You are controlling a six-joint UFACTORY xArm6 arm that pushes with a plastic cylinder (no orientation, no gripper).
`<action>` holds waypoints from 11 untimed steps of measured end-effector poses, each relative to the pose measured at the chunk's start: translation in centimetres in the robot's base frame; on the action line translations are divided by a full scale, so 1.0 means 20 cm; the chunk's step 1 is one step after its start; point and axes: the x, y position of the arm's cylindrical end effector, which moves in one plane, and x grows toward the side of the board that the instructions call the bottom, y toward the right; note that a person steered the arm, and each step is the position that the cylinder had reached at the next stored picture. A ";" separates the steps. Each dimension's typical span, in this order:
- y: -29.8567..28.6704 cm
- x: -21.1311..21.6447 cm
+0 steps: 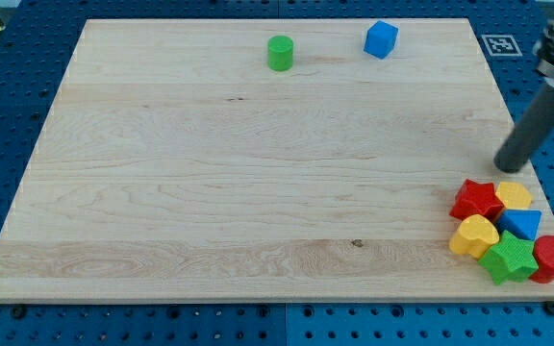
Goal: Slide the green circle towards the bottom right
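The green circle point(280, 53) stands near the view's top, a little right of the middle of the wooden board point(210, 192). My tip point(510, 167) is at the board's right edge, far to the lower right of the green circle. It is just above a cluster of blocks and touches none of them.
A blue cube point(381, 39) sits to the right of the green circle at the top. At the bottom right is a cluster: a red star point(476, 199), a yellow block point(514, 196), a blue triangle point(522, 224), a yellow heart point(474, 235), a green star point(509, 257), a red cylinder point(552, 258).
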 end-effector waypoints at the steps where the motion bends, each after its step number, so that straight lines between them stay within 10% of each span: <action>1: -0.21 -0.16; 8: -1.25 -0.44; 11: -1.74 -1.13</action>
